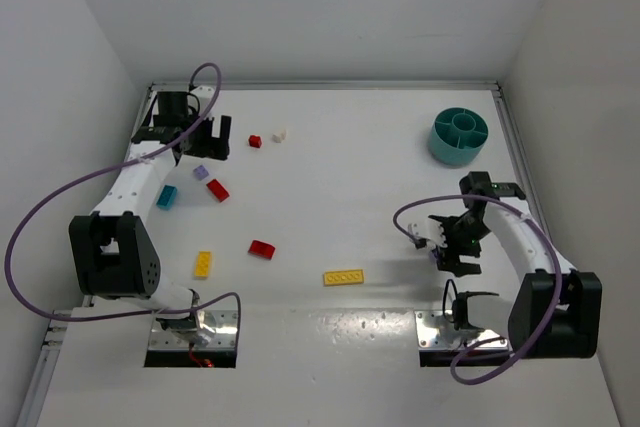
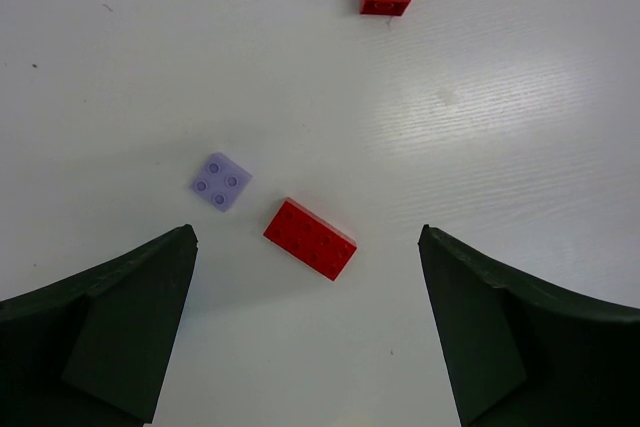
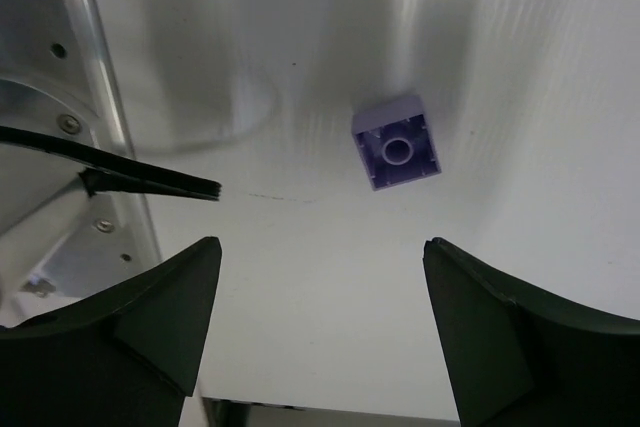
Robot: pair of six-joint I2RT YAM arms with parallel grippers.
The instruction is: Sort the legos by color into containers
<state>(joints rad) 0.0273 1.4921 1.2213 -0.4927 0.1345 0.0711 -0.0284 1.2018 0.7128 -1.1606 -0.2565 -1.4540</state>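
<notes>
Left gripper (image 2: 307, 234) hangs with jaws wide apart and empty, a red brick (image 2: 310, 238) lying askew below and between its fingers. A purple plate (image 2: 221, 181) sits just beside one finger, so a careless descent could nudge it, or twist the skewed red brick out of the pinch. Right gripper (image 3: 322, 243), jaws likewise parted and empty, faces a purple brick (image 3: 397, 142) lying studs-down just ahead of its fingertips. The teal tub (image 1: 459, 135) stands well beyond; a weak hold risks a drop on the way.
</notes>
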